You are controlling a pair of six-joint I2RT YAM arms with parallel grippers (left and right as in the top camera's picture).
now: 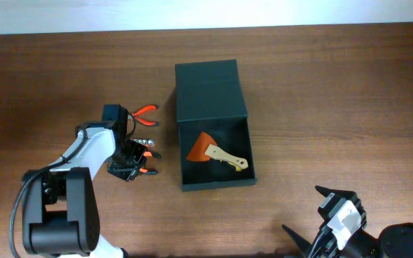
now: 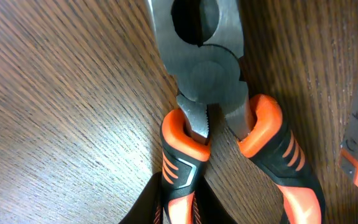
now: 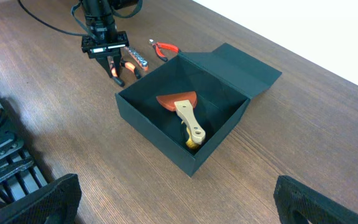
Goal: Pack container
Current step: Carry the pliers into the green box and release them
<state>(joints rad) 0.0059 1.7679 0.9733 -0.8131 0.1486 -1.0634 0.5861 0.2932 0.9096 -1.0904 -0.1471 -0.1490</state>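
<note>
Gripping pliers bound for the box

On the left arm (image 1: 95,143), the jaws clench one handle of the steel pliers with orange-and-black grips (image 2: 207,68). These lie flat on the brown wooden desk (image 1: 321,86), just left of the dark green-black rectangular container (image 1: 214,185). The container sits open mid-desk, holding an orange scraper with a pale handle (image 1: 205,149). The right arm (image 1: 346,215) waits with its jaws spread and empty. The next move, I judge, is to lift, clear the wall and release inside.

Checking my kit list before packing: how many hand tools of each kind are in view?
Pliers: 2 (orange-black pliers, red pliers)
Scraper: 1
Silver tool, kind unclear: 1
Total: 4
</note>
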